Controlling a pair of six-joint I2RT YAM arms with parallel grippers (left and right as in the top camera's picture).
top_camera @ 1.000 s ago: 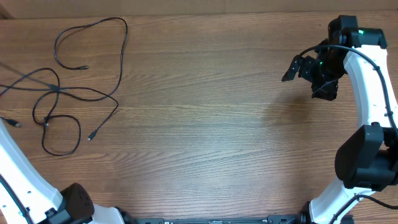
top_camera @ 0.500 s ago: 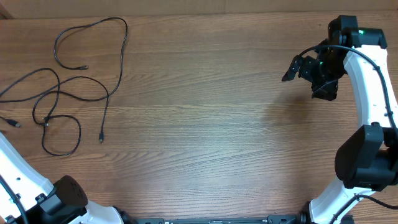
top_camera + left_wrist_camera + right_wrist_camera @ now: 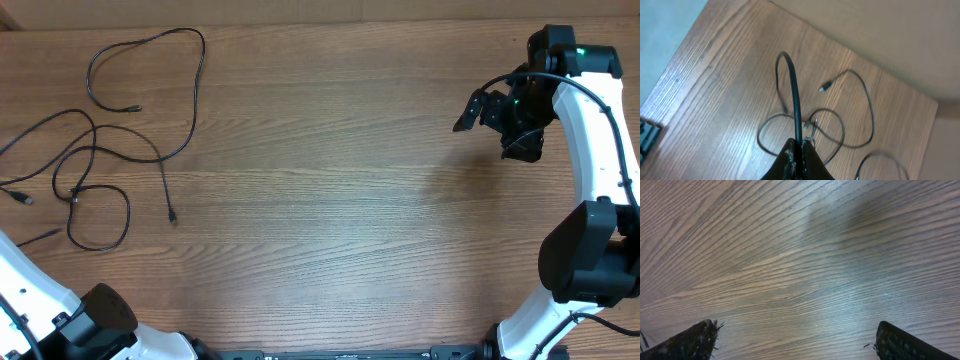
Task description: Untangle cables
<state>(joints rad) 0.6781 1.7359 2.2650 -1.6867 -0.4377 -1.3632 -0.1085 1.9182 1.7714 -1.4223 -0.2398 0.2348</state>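
Several thin black cables (image 3: 128,213) lie looped and crossed on the left part of the wooden table, with one long loop (image 3: 196,80) reaching toward the back. A free plug (image 3: 172,217) lies to the right of the tangle. My left gripper (image 3: 800,146) is out of the overhead view. In the left wrist view it is shut on one black cable strand (image 3: 796,100), which arches up over the tangle. Another plug (image 3: 824,88) lies beyond. My right gripper (image 3: 490,125) is open and empty over bare wood at the far right, its fingertips (image 3: 696,337) wide apart.
The white left arm (image 3: 30,280) crosses the front left corner. The table's left edge (image 3: 670,80) runs close to the tangle. The right arm (image 3: 590,120) curves along the right side.
The cable strands at the left have shifted as the held strand is pulled. The free plug slid right and forward. The left arm moved toward the left edge. The right arm has not moved.
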